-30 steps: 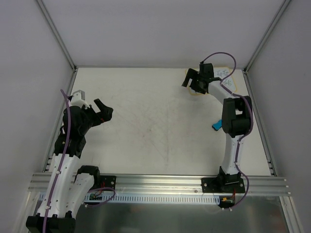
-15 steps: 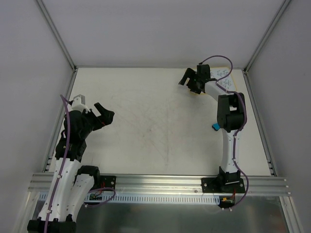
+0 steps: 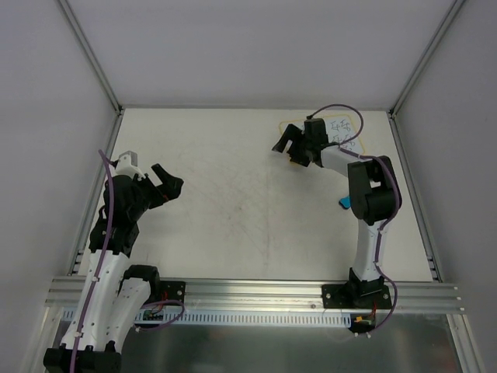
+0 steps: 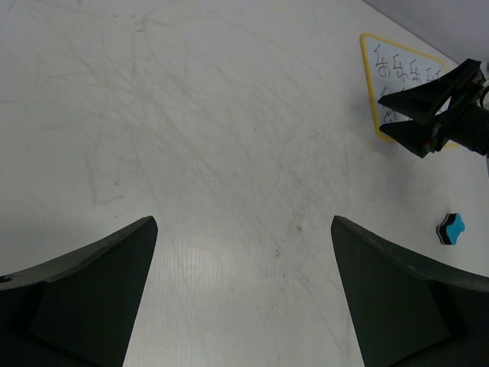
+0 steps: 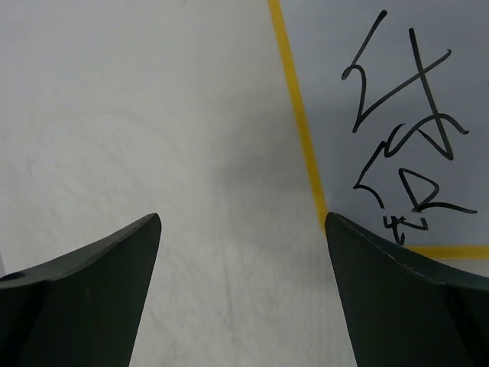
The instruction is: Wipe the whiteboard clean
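Erasing not yet begun: the whiteboard (image 3: 342,124) lay face up in the far right corner of the table (image 3: 233,202), scribbles intact, its long axis seemingly along the table's far edge. My right gripper (image 3: 286,152) and left gripper (image 3: 171,177) both gaped empty; the blue eraser (image 3: 345,202) lay ungrasped near the table's right edge.

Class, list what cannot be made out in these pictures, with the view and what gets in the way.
- Top view: the right arm covers much of the whiteboard; its scribbles are too small to read.
- Top view: the blue eraser is partly hidden behind that arm.
- Right wrist view: the frame edges cut the whiteboard off; only a corner shows.
- Left wrist view: the right arm's end hides part of the whiteboard.
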`<state>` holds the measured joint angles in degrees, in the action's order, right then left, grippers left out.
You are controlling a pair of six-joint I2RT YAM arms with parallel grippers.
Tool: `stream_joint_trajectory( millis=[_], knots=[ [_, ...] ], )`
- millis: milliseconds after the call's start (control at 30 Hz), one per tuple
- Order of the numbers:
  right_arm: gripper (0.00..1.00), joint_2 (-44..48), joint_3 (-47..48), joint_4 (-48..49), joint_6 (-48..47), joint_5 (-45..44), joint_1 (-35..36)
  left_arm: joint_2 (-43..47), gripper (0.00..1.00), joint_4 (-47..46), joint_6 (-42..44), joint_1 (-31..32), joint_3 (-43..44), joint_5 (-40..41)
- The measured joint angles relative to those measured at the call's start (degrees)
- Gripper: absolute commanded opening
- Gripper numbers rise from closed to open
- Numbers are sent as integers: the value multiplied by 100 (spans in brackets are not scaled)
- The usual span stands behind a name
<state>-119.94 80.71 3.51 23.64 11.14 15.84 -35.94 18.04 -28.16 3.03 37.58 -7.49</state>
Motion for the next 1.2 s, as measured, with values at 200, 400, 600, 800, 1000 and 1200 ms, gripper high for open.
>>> stream_joint_trajectory(
  millis=[200, 400, 600, 800, 1000, 1200],
  knots=[
    [93, 861, -1300, 267, 31, 431, 1145, -92, 99, 2, -2, 0, 0, 0],
    [95, 1801, -2520, 264, -22, 811, 2472, -210, 99, 0, -33, 0, 0, -2],
    [99, 2483, -3143, -188, -310, 1021, 3499, -334, 99, 2, -63, 0, 0, -111],
    [99, 3027, -3187, -1257, -876, 940, 3720, -503, 99, 0, -57, 0, 0, -267],
    [99, 4306, -2785, -2566, -1287, -199, 3563, -868, 99, 0, 24, 0, -2, -485],
    [99, 4968, -2103, -3482, -1008, -2002, 2225, -1373, 99, -9, 149, 0, 0, -732]
  ],
)
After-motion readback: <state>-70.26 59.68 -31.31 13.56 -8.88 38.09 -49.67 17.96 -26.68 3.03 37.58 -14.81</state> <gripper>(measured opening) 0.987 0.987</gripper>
